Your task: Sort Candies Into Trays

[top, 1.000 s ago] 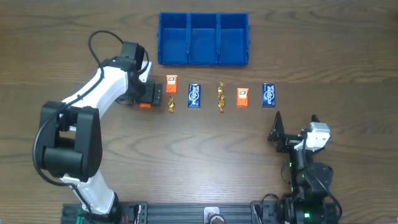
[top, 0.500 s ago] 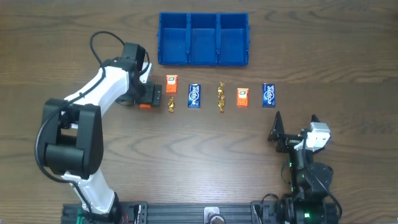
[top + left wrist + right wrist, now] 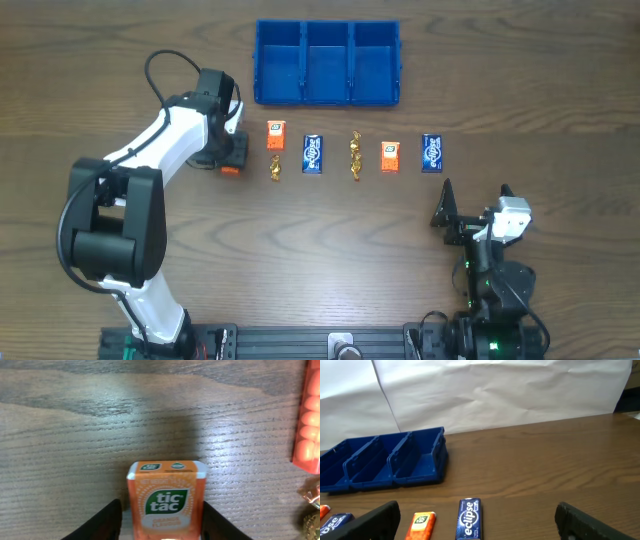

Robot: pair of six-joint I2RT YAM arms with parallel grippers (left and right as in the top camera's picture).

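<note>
My left gripper [image 3: 236, 158] is closing on an orange candy box [image 3: 166, 500], resting on the wood at the left end of the candy row. The row holds another orange box [image 3: 276, 135], a gold-wrapped candy [image 3: 276, 170], a blue pack [image 3: 313, 153], two gold candies [image 3: 354, 158], an orange box [image 3: 390, 156] and a blue pack [image 3: 432, 152]. Behind the row stands a blue tray [image 3: 328, 98] with three compartments. My right gripper [image 3: 474, 190] stands open near the front right, with the far blue pack [image 3: 469, 519] ahead of it.
Bare wooden table [image 3: 330, 250] spreads between the candy row and the arm bases. A white backdrop [image 3: 495, 390] hangs behind the table's far edge.
The left gripper was open and has begun to close around the orange box. The right arm has not moved.
</note>
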